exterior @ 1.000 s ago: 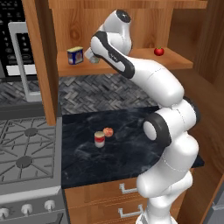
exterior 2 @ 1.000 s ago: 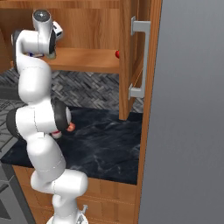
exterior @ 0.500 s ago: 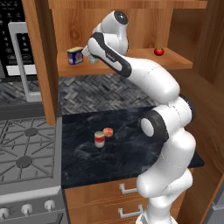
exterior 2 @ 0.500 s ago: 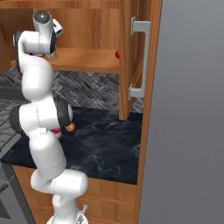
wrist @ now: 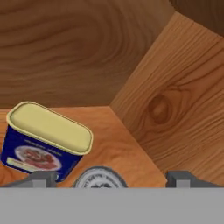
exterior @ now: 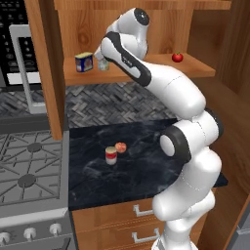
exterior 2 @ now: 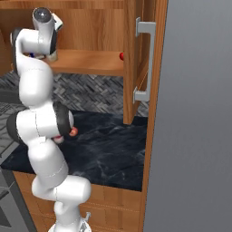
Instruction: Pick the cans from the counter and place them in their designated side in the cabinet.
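Pincer [wrist: 107, 179] spread wide at hand view bottom, straddling can [wrist: 99, 177] on shelf [exterior: 146, 66], beside tin [wrist: 46, 138]; nothing gripped; red can [exterior: 111, 155] on desk [exterior: 146, 146], lower middle of left base view; likely rigid, light, slick metal; grasp mid-side, upright.

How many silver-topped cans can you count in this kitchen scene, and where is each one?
2. One can with a red-and-white label stands on the black counter beside a small orange fruit. The other can stands on the cabinet shelf next to the blue-and-yellow tin.
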Controlling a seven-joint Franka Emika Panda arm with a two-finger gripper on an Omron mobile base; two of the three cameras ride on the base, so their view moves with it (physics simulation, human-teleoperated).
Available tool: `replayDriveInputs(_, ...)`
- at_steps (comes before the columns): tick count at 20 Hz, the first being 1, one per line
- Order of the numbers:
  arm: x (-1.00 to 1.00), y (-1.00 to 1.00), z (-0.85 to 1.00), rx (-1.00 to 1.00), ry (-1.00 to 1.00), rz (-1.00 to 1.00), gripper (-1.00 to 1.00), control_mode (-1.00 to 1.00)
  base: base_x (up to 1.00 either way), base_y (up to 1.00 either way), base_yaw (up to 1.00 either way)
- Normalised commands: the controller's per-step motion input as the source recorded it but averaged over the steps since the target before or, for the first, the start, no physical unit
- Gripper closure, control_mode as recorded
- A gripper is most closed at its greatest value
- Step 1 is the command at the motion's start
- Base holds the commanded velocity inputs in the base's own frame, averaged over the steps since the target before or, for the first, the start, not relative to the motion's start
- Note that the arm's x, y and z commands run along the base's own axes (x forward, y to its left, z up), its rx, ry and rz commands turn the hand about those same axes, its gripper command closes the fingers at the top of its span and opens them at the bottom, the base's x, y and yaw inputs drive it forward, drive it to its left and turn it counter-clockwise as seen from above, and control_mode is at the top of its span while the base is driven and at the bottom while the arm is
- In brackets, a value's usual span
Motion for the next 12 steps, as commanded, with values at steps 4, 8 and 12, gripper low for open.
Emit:
replayDriveInputs(4, -0.35, -0.01, -0.05, 0.00, -0.29, 0.08, -1.00, -1.00, 0.00, 0.00, 0.00)
replayDriveInputs(8, -0.51, 0.00, -0.07, 0.00, -0.30, 0.08, -1.00, -1.00, 0.00, 0.00, 0.00)
replayDriveInputs(12, -0.61, -0.06, -0.02, 0.00, -0.26, 0.07, -1.00, -1.00, 0.00, 0.00, 0.00)
